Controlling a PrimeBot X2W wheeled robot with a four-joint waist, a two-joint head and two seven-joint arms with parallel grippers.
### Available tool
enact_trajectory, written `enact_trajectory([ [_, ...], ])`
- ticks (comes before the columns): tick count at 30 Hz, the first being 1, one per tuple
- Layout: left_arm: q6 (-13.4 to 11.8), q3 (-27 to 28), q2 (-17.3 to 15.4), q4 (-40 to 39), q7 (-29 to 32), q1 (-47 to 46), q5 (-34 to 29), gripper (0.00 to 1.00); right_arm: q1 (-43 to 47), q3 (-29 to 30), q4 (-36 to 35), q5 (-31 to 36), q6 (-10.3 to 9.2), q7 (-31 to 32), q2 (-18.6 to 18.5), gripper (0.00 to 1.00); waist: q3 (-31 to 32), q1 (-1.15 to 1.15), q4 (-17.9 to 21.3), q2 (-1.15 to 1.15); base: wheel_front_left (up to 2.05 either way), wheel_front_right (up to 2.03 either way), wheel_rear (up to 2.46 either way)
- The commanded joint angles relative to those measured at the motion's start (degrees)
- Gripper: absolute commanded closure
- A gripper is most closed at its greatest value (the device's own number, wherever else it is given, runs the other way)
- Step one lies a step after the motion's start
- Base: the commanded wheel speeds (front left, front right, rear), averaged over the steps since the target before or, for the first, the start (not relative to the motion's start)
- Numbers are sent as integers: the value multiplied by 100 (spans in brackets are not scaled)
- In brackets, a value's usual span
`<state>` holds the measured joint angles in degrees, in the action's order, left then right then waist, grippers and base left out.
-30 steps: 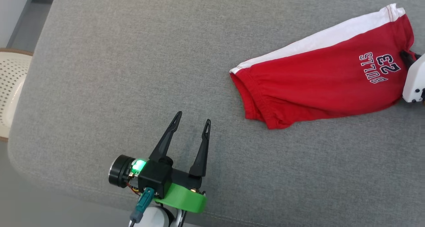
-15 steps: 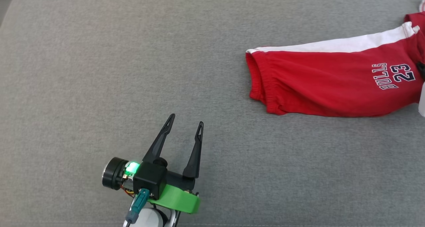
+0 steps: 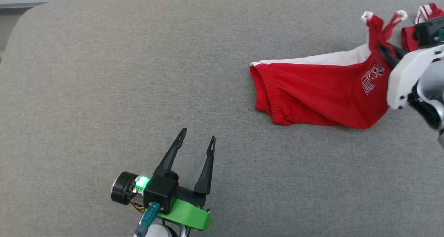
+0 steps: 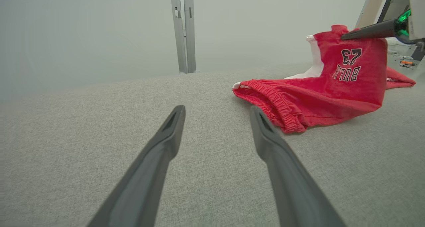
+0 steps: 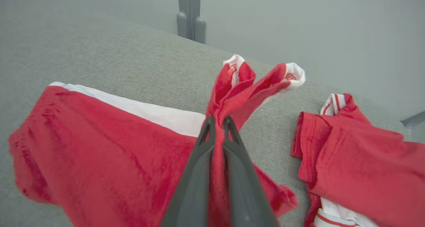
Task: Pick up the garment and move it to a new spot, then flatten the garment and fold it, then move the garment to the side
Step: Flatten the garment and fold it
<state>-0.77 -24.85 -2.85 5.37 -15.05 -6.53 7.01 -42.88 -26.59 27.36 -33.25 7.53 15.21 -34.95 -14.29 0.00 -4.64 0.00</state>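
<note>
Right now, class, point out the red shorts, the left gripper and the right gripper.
red shorts (image 3: 312, 98), head view, middle of the red panel.
left gripper (image 3: 198, 134), head view, midway between its open fingers.
right gripper (image 5: 219, 120), right wrist view, between fingers pinching the cloth.

The garment (image 3: 312, 95) is laid on the cushion (image 3: 104, 74), ahead of the left gripper (image 3: 196, 140) and to its right, well apart from it. One end is raised between the fingers of the right gripper (image 5: 217, 121), the rest being spread to their left. Another garment (image 5: 358, 160) is laid just right of that gripper.
</note>
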Motion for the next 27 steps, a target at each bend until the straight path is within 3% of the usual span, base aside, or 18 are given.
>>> enact_trajectory([
  [1, -4, -22, -11, 8, -13, 65, 51, 0, 127, 56, -165, 87, -9, 108, 77, 100, 88, 0, -127, 0, 0, 0, 0],
  [12, -62, -238, -11, 19, -13, 52, 225, 0, 438, 201, -1205, 441, -8, 833, 812, 100, 95, 0, -516, 0, 0, 0, 0],
  [24, -109, -444, -10, 21, -13, -113, 345, 0, 497, -48, -933, 722, -8, 985, 1607, 100, -43, 0, -730, 0, 0, 0, 0],
  [26, -117, -469, -10, 22, -13, -131, 369, 0, 513, -70, -828, 676, -8, 928, 1757, 58, -64, 0, -744, 0, 0, 0, 0],
  [27, -120, -476, -10, 22, -13, -135, 385, 0, 507, -57, -815, 629, -8, 866, 1826, 0, -71, 0, -744, 0, 0, 0, 0],
])
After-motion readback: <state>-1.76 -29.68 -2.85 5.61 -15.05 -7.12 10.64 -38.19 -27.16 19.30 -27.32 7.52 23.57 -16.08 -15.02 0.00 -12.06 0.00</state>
